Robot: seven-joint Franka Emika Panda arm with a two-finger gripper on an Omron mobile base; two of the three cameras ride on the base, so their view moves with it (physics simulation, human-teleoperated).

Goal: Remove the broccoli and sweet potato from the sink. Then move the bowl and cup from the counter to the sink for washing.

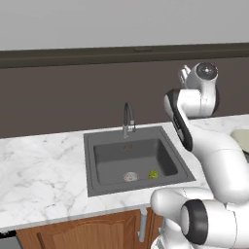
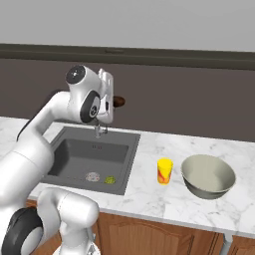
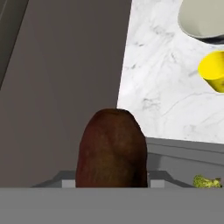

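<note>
Tool holds the sweet potato high above the sink

Tool [image 2: 115, 102] pinches the sweet potato [image 3: 111, 148], raised over the back edge of the sink [image 2: 130, 158]. Broccoli [image 1: 152, 174] lies on the sink floor, just beside the drain [image 1: 130, 177]. On the surface [image 2: 159, 199], right of the sink, the cup [image 2: 165, 171] stands near the bowl [image 2: 207, 175].

Kitchen. Marble counter [image 2: 164, 199] over wooden cabinet doors [image 1: 87, 233], grey sink [image 1: 133, 158] with chrome faucet [image 1: 128, 119] below the hand, dark backsplash [image 1: 73, 97] behind.
</note>
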